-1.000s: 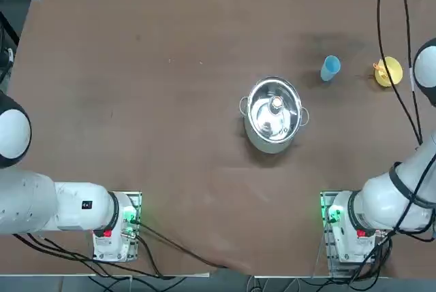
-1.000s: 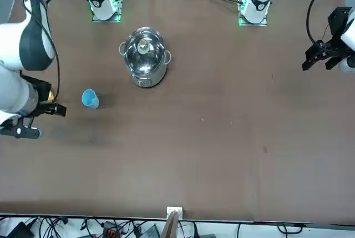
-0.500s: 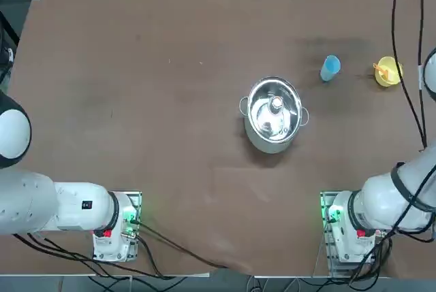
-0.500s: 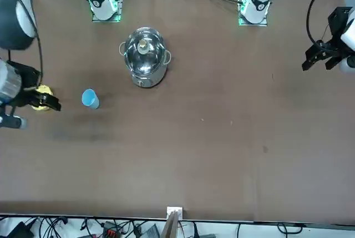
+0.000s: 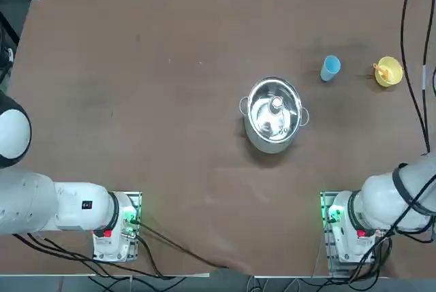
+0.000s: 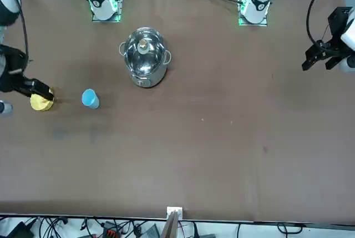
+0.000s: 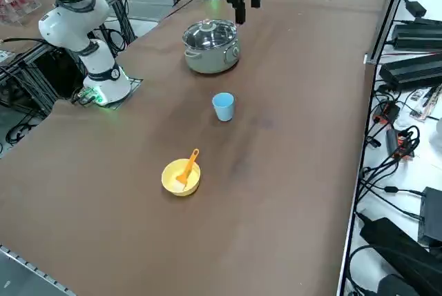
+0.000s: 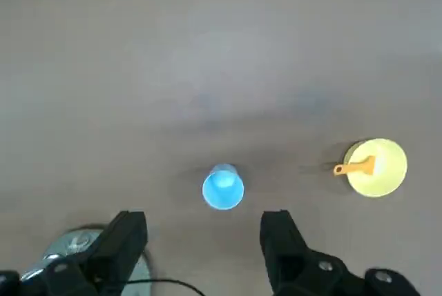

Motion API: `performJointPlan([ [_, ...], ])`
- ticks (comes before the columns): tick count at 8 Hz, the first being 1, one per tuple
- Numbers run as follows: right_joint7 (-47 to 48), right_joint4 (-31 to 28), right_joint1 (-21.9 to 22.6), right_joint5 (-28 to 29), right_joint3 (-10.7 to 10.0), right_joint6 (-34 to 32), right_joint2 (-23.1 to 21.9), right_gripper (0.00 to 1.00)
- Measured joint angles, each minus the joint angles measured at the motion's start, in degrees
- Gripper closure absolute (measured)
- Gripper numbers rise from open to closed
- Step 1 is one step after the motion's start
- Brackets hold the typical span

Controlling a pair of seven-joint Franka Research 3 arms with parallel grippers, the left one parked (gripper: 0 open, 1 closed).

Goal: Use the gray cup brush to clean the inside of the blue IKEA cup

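Right gripper (image 8: 204,251) hovers above the table (image 7: 276,172), its two fingers spread apart with nothing between them. Taking the blue cup (image 7: 223,107) as landmark: it stands upright, mouth up; the yellow bowl (image 7: 173,185) is near it on one side, the lidded steel pot (image 7: 211,47) on the other. Inside the bowl leans the orange-handled brush (image 7: 188,165), handle over the rim; its head is hard to make out. The wrist view cuts off the pot, partly hidden behind a finger.

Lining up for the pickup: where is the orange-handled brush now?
In the right side view, the brush leans in the yellow bowl, its handle over the rim, with the blue cup nearest.
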Motion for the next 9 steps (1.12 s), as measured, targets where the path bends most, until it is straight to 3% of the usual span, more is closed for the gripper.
performJointPlan([
  [4,-0.62,-4.02,-1.8,1.52,-0.37,-2.44,-5.09,0.0],
  [5,-0.63,-5.84,-0.65,1.91,-2.14,-2.41,-6.7,0.0],
  [7,-0.7,-8.93,5.44,2.77,-9.37,-2.38,-9.83,0.0],
  [9,-0.7,-13.14,9.46,2.87,-13.42,-2.32,-13.38,0.0],
])
